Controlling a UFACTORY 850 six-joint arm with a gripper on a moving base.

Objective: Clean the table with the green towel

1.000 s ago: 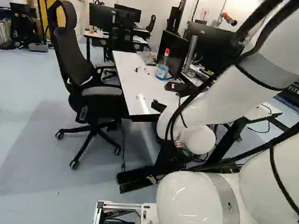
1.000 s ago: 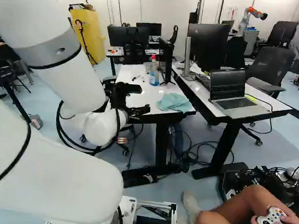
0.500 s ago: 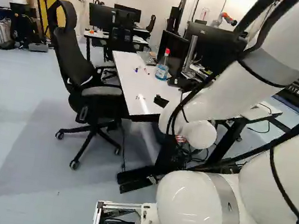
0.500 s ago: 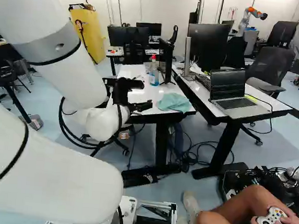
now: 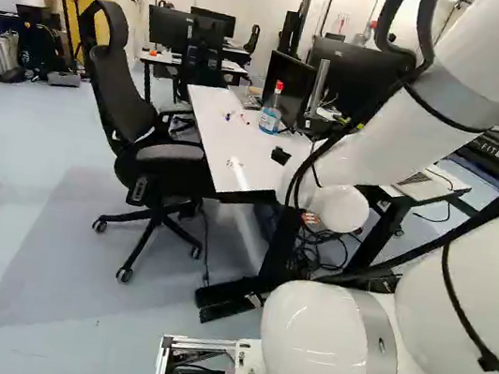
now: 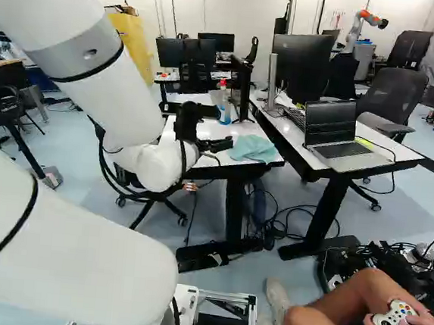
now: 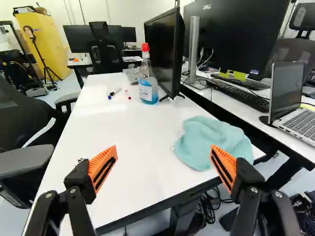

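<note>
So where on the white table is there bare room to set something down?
The widest patch of the white table lies between the towel and the edge by the office chair. A narrower strip passes the markers on the chair side. It's crowded where the spray bottle stands close by the monitor.

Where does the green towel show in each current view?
Wrist view: the green towel lies on the white table, ahead of one finger.
Right base view: right of the gripper, on the table's near end.
Left base view: not visible.
Shared landmark: the spray bottle with a red top, on the table in all three.
</note>
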